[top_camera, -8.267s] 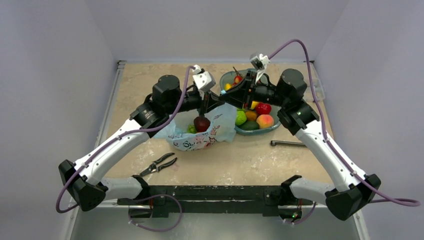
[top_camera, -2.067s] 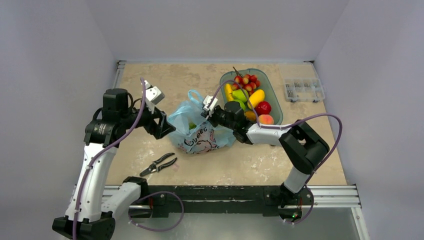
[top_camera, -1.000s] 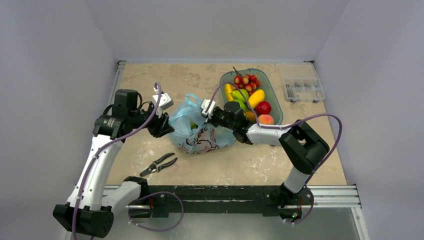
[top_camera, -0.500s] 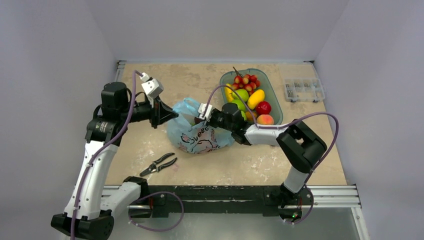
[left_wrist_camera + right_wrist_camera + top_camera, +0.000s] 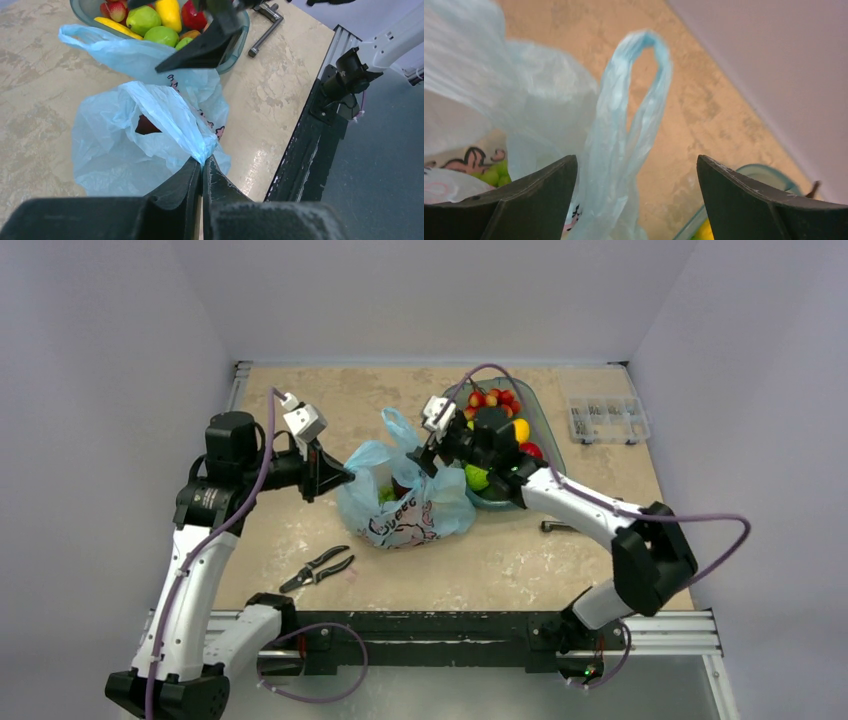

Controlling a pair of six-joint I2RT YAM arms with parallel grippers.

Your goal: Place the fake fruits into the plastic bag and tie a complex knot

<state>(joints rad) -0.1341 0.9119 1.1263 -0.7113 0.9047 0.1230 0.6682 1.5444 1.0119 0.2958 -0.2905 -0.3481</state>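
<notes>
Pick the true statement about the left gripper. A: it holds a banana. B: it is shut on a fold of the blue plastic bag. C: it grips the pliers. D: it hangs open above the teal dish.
B: in the left wrist view the left gripper has its jaws pressed together on a bunched edge of the plastic bag.

Beige marbled desk (image 5: pixel 300 405) with black-handled pliers (image 5: pixel 318 568) lying at the front left. Teal oval dish (image 5: pixel 545 425) at the back right, with a clear compartment box (image 5: pixel 606 420) near it toward the right edge. Grey metal bar (image 5: pixel 556 528) lying flat in front of the dish, partly hidden; black rail (image 5: pixel 440 625) along the near edge.
</notes>
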